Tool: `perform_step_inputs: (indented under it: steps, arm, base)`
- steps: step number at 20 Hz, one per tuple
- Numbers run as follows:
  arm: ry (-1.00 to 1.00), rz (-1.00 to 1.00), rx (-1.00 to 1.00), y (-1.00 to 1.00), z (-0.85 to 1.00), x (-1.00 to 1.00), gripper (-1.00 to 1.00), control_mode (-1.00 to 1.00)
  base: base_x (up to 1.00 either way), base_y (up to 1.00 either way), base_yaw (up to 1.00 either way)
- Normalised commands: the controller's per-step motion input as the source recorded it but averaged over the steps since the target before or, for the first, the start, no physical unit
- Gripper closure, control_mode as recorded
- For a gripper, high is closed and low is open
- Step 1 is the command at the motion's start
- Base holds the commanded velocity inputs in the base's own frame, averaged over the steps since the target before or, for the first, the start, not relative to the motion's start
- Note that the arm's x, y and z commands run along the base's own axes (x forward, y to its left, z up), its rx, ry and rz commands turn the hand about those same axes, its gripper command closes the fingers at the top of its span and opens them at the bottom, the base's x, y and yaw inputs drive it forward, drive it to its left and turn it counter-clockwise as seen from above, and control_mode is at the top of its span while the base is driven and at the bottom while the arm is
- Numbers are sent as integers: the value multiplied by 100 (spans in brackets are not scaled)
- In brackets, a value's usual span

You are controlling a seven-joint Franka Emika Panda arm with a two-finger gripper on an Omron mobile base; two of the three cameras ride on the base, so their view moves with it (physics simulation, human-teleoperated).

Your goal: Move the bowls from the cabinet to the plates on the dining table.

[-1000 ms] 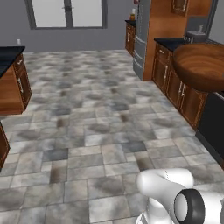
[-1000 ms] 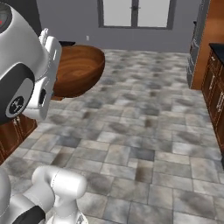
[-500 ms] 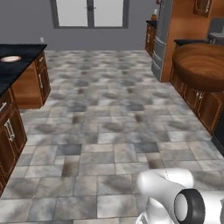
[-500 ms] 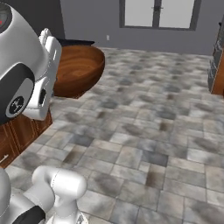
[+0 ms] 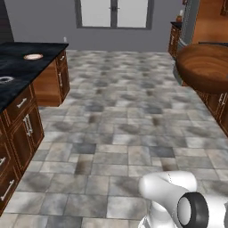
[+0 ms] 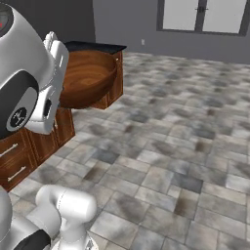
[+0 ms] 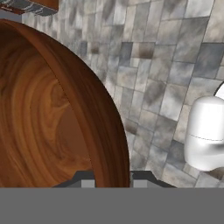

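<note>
My gripper [image 7: 113, 181] is shut on the rim of the dark brown wooden bowl [image 7: 48, 113], which looms large in the hand view. That bowl [image 5: 204, 67] hangs in the air at the right of the left base view. In the right base view the bowl [image 6: 88, 78] sits just beyond my white hand. The dining table [image 5: 22, 67], a black marbled slab, lies at the left. On it rest an orange-red-rimmed plate [image 5: 33, 56] and a pale-rimmed plate [image 5: 5, 79]. The cabinet is out of view.
Grey stone tile floor [image 5: 120, 124] stretches open ahead toward a grey wall with a white double window [image 5: 113, 13]. Low wood cupboards [image 5: 219, 104] line the right side. The table's wooden base with drawers [image 5: 22, 129] stands close at the left.
The whole picture has swung as the base moves, bringing the black table with its plates into view at the left. The brown bowl stays held the same way.
</note>
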Motion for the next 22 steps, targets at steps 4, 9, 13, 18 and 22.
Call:
perform_step_inputs:
  steps: [4,9,13,18,22]
  arm:
    - [0,0,0,0,0,0,100,100]
    - [0,0,0,0,0,0,100,100]
    - [0,0,0,0,0,0,100,100]
    - [0,0,0,0,0,0,100,100]
    - [0,0,0,0,0,0,100,100]
  base:
    - [0,0,25]
    - [0,0,25]
    - [18,-3,22]
    - [33,-6,18]
    - [36,-7,16]
